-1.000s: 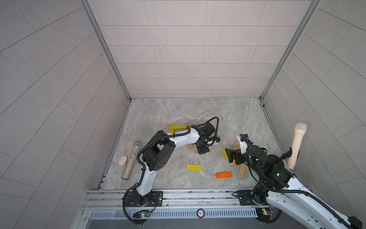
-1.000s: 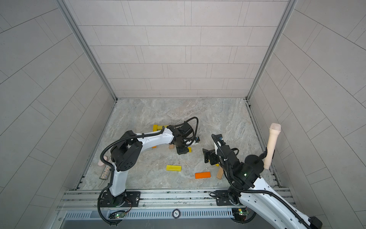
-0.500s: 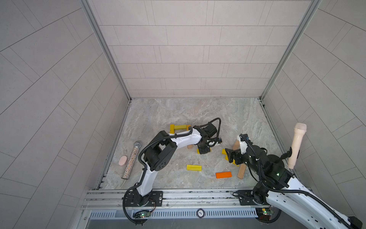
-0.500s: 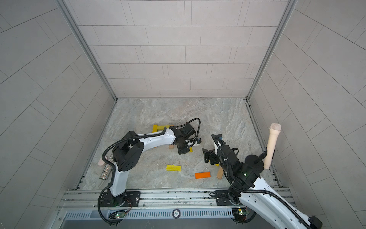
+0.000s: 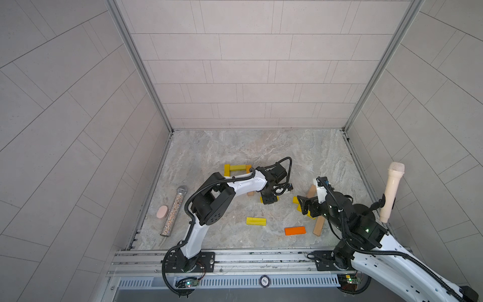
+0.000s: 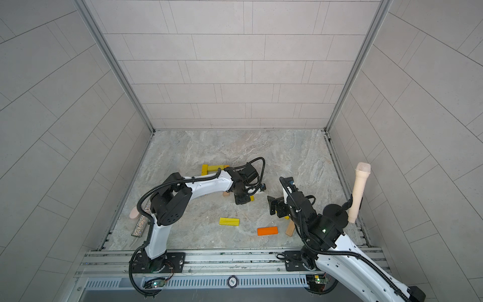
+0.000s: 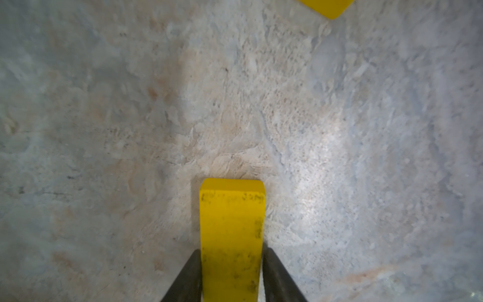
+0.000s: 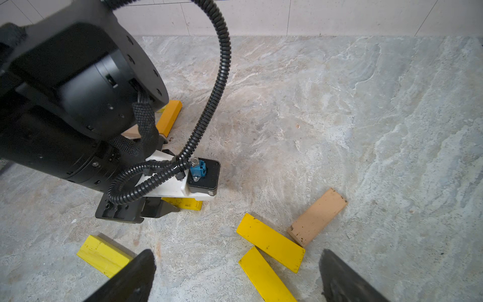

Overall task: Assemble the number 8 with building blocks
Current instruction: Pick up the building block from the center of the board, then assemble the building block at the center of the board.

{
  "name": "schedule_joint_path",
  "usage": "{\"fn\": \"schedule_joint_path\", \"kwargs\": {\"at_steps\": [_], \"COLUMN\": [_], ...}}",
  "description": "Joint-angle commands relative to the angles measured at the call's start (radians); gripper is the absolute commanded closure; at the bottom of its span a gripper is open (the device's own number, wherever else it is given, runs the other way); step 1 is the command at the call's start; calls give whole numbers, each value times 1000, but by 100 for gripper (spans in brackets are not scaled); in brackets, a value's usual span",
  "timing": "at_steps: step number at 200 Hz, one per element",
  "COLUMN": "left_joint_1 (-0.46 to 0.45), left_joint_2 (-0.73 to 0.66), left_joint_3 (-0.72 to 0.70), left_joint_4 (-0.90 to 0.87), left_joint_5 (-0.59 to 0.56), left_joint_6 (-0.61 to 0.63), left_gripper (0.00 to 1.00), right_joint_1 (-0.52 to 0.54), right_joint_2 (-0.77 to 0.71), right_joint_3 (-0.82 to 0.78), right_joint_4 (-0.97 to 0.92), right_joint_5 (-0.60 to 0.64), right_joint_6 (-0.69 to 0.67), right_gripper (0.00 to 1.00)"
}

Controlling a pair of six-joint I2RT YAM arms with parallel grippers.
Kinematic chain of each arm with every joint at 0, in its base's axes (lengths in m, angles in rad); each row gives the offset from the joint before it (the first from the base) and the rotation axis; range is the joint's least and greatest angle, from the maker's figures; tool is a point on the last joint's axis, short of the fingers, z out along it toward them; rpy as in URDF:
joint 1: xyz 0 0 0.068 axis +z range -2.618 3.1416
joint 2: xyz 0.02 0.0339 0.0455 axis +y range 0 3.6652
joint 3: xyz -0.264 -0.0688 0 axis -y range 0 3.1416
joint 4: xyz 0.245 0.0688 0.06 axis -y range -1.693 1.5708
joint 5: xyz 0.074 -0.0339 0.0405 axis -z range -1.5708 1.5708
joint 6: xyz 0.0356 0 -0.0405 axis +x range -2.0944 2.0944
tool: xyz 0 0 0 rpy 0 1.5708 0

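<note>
My left gripper [image 7: 231,261] is shut on a yellow block [image 7: 231,222] that lies flat on the stone floor, with both fingers [image 7: 188,277] pressed against its long sides. In both top views this gripper [image 5: 269,200] [image 6: 241,200] is at mid floor, pointing down. Behind it, a yellow bar [image 5: 237,167] with a short bar at each end forms a U. My right gripper [image 8: 237,257] [image 5: 304,206] hangs open above two loose yellow blocks [image 8: 270,243] and a tan block [image 8: 317,217], holding nothing.
Loose near the front lie a yellow block [image 5: 256,221], an orange block [image 5: 295,231] and a tan block [image 5: 318,227]. A glittery silver cylinder [image 5: 174,210] and a pink oval [image 5: 162,211] lie at the left wall. A cream microphone-shaped cylinder [image 5: 391,191] stands at the right wall.
My left gripper has closed on the yellow block and shifted slightly towards the right. The right arm has stayed still and open.
</note>
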Motion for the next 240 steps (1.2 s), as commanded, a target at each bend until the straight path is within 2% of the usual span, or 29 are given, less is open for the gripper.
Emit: {"fn": "schedule_joint_path", "kwargs": {"at_steps": [1, 28, 62, 128, 178, 240], "left_joint_1": [-8, -7, 2, 50, 124, 202], "left_joint_2": [15, -16, -83, -254, -386, -476], "left_joint_3": [28, 19, -5, -132, -251, -348], "left_joint_4": [-16, -8, -10, 14, 32, 53], "left_joint_5": [-5, 8, 23, -7, -33, -92], "left_joint_6": [33, 34, 47, 98, 111, 175], "left_gripper": [63, 70, 72, 72, 71, 70], "right_joint_1": [-3, -3, -3, -2, -2, -2], "right_joint_2": [-9, -11, -10, 7, 45, 55], "right_joint_3": [-13, -16, -21, -17, 7, 24], "right_joint_4": [-16, -10, 8, 35, 53, 50], "right_joint_5": [-2, -15, -41, -71, -74, -80], "right_joint_6": [-2, -6, -15, -24, -43, -57], "right_gripper": [1, 1, 1, 0, 0, 1]}}
